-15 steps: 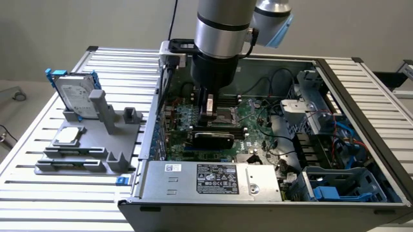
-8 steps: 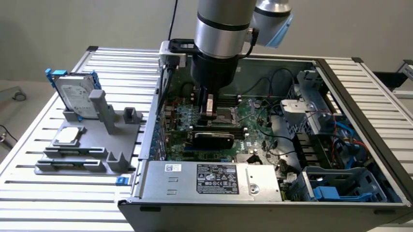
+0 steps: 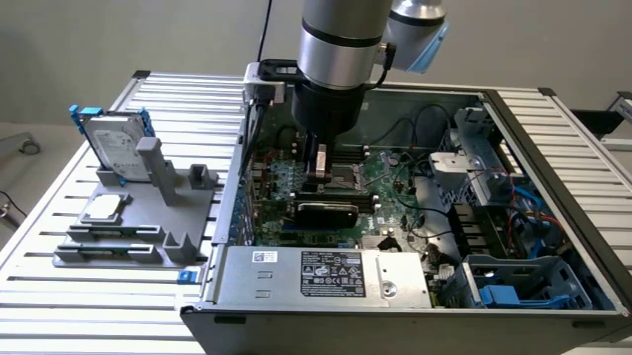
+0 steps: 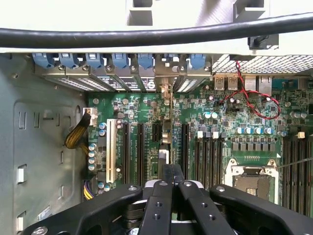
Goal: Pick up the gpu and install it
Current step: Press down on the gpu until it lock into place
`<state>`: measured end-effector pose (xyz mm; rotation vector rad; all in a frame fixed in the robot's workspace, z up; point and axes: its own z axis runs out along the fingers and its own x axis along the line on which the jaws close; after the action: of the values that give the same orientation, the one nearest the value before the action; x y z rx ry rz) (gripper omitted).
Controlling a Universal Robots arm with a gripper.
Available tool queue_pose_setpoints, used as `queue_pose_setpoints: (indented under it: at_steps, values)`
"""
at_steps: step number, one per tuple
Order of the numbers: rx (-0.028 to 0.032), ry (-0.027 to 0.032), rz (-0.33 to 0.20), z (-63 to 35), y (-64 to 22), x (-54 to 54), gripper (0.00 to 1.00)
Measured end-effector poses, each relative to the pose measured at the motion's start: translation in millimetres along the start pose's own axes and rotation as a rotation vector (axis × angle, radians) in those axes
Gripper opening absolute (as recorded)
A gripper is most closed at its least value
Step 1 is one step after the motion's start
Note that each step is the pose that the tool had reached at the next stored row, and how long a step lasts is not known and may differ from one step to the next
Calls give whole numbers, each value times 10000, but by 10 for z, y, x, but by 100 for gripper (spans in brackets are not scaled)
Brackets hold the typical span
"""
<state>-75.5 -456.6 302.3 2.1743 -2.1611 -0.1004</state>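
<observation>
Claw (image 4: 171, 172) pinched shut on nothing; card sits at claw's 6 o'clock in motherboard (image 4: 142, 105) slot. Risk: slight misalignment with slot, so card jams or slips in thin grip.

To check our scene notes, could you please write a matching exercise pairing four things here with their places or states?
1 gpu; 2 hard drive; 3 processor chip; 4 gripper
A flat on the grey holder; B standing on edge in the grey holder; C shut, directly above the gpu; D inside the computer case, under the gripper
Pairs: 1-D, 2-B, 3-A, 4-C
</observation>
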Motion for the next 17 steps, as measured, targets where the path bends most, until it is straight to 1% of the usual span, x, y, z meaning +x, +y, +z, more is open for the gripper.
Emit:
queue_pose_setpoints:
  at_steps: [6, 7, 8, 9, 14, 17]
  values:
    - [0, 1, 0, 0, 0, 0, 11]
    - [12, 1, 0, 11, 3, 0, 11]
    - [44, 2, 0, 27, 10, -2, 11]
    - [61, 2, 0, 46, 15, -2, 11]
    - [129, 0, 0, 141, 37, -6, 11]
    - [223, 3, 1, 190, 49, -22, 11]
